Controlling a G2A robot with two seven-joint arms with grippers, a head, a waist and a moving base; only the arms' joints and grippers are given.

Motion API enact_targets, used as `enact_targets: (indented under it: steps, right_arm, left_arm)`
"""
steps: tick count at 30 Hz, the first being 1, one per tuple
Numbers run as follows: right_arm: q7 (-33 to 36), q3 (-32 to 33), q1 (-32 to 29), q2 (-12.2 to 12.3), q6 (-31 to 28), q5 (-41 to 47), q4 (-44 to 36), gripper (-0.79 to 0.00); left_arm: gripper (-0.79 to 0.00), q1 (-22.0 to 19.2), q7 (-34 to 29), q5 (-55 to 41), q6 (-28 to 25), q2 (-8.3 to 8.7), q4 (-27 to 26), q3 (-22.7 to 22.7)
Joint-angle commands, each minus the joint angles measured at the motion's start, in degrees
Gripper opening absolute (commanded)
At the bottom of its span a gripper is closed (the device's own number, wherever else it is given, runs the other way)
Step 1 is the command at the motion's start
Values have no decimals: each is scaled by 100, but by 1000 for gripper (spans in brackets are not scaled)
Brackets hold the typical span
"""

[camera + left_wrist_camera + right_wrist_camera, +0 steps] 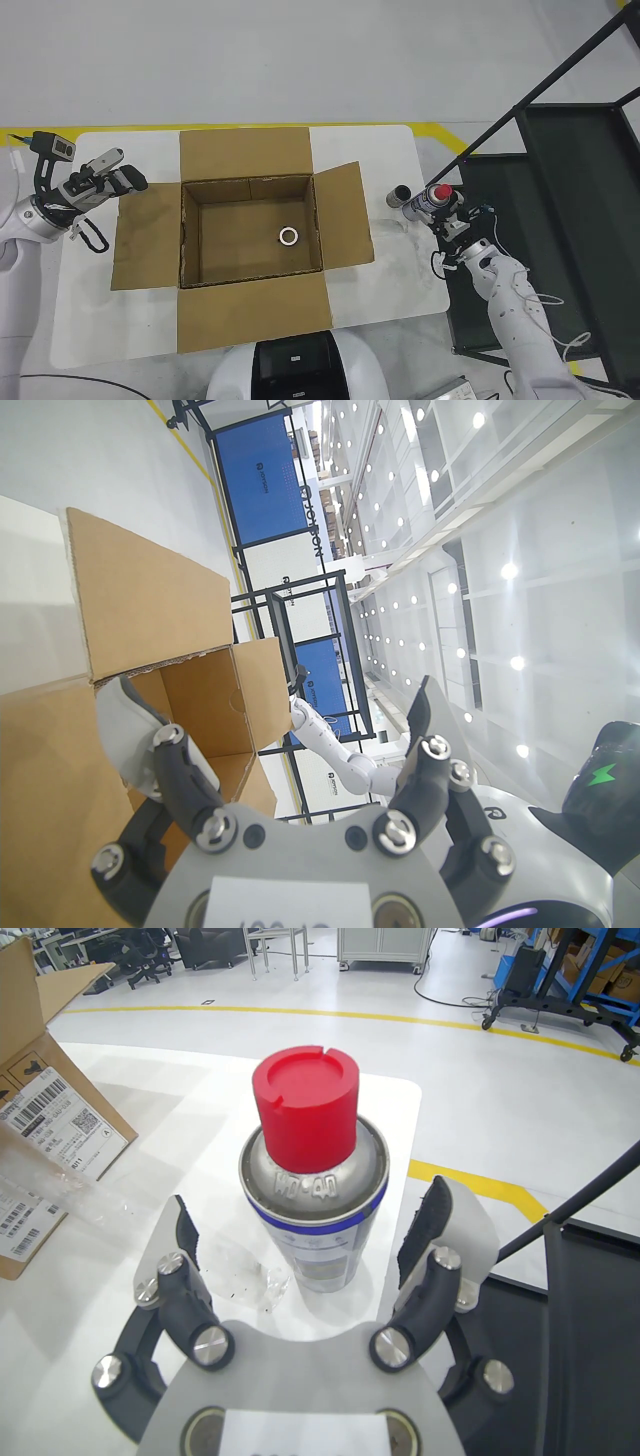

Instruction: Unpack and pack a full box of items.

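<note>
From where I sit, the top view shows the cardboard box (245, 152) in the middle of the frame on the white table (390, 290), with all 4 flaps folded out flat. On its floor, right of centre, lies 1 small pale ring (289, 236); I cannot tell what it is. The spray can (437, 197) with the red cap stands upright right of centre in the frame, close to the table's right edge and well apart from the box. A small grey cylinder (400, 194) stands just beside it on the box side. My right gripper (455, 220) sits at the can. In the right wrist view the right gripper (307, 1200) is spread wide with 1 finger on each side of the spray can (312, 1178). Neither pad touches the can, so it has hold of nothing. A scrap of clear plastic (272, 1283) lies on the table at the can's foot, and a labelled flap of the box (65, 1123) shows off to the side. My left gripper (120, 180) is at the left of the top view, over the outer edge of the left flap and tipped on its side. In the left wrist view the left gripper (270, 700) is wide apart and empty, looking across the open box (200, 695)
</note>
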Motion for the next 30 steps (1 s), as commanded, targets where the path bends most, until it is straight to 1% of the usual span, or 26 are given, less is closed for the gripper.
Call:
enact_targets:
  steps: [1, 7, 12, 13, 14, 15, 16, 30]
  right_arm:
    - [-19, -49, 133, -3, 48, -4, 167, 0]
    - [-81, -249, 471, -25, 94, -7, 606, 0]
    - [-201, -432, 624, -54, 124, -20, 830, 0]
    - [-234, -464, 641, -59, 142, -23, 864, -339]
    - [-277, -492, 656, -64, 146, -18, 892, -511]
    - [-322, -511, 670, -68, 141, 7, 928, -705]
    - [-365, -530, 684, -71, 138, 21, 958, -785]
    - [-808, -617, 793, -51, -25, 295, 1214, -785]
  left_arm:
    - [0, 0, 0, 0, 0, 0, 0, 0]
    - [0, 0, 0, 0, 0, 0, 0, 0]
    - [0, 0, 0, 0, 0, 0, 0, 0]
    - [0, 0, 0, 0, 0, 0, 0, 0]
    - [0, 0, 0, 0, 0, 0, 0, 0]
    - [0, 0, 0, 0, 0, 0, 0, 0]
    - [0, 0, 0, 0, 0, 0, 0, 0]
    - [0, 0, 0, 0, 0, 0, 0, 0]
